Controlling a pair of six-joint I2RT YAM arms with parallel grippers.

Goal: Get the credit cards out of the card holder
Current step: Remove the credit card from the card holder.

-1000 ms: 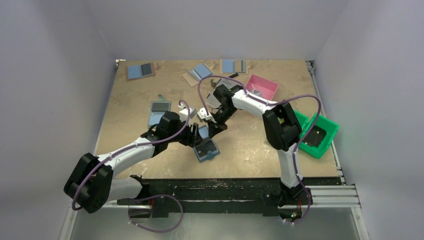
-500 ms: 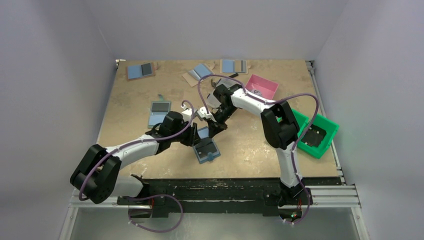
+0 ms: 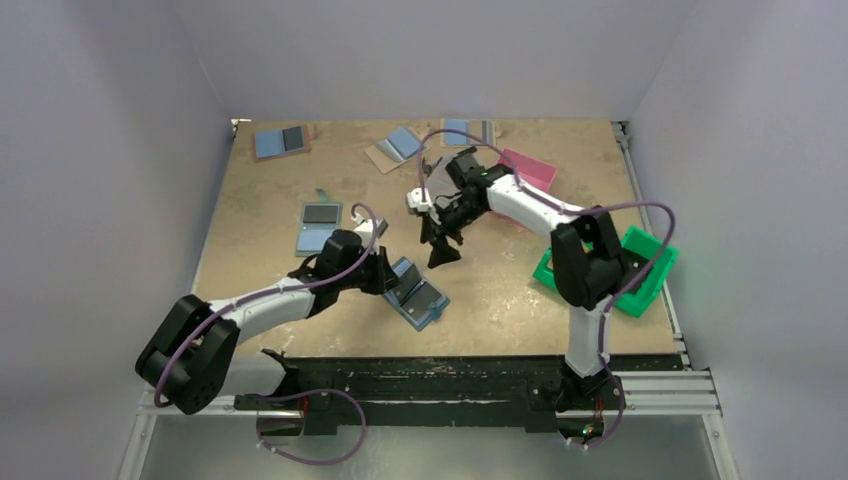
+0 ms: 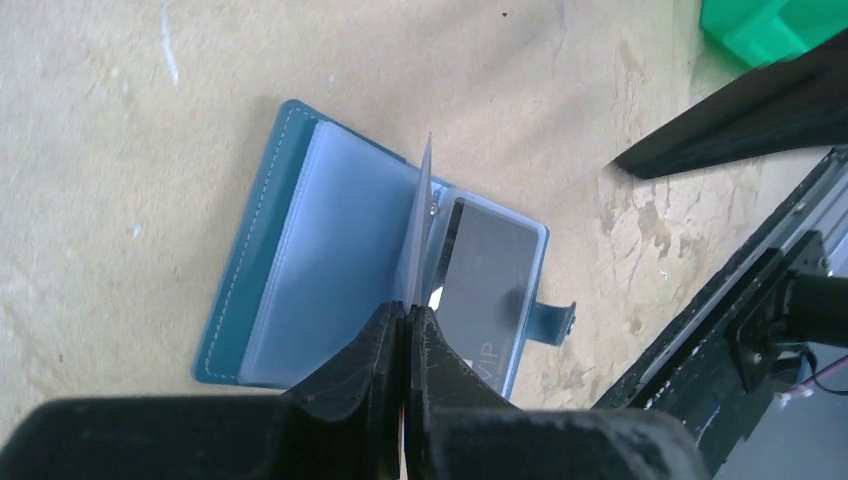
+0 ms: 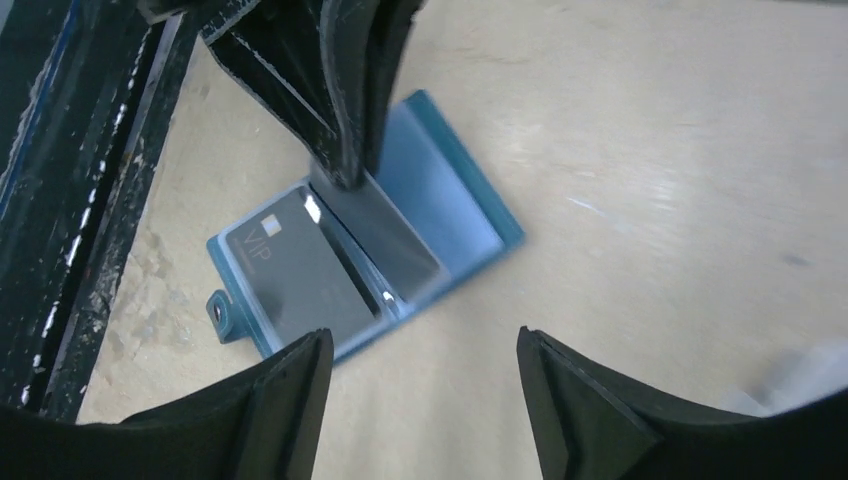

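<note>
The left jaws are clenched tight, fingertips (image 4: 372,352) pressed together on the lower edge of a thin inner sleeve (image 4: 420,225) that stands upright from the spine of the card holder (image 4: 300,270). The right wrist view shows this grip from the other side, with the dark fingers coming down onto the sleeve (image 5: 378,235) at the holder's fold. The right jaws are released, their two fingers (image 5: 283,398) spread wide with nothing between them. They hang in the air above and beyond the card holder (image 5: 455,195), touching no part of it.

The card holder (image 3: 420,297) lies opened flat on the table (image 3: 500,290), just beside the left jaws and near the table's front edge. It has a dark teal border with pale stitching and a small closing tab sticking out of one half. One half shows cloudy, pale blue plastic pockets. The other holds a dark credit card (image 4: 487,272) printed "VIP", seated in its pocket (image 5: 295,275). Whether the pinched sleeve carries a card I cannot tell.

Further out, a blue holder with a black panel (image 3: 320,225) lies to the left. More blue holders (image 3: 281,140) sit along the far edge, a pink tray (image 3: 535,172) is behind the right arm and a green bin (image 3: 645,280) is at the right side.
</note>
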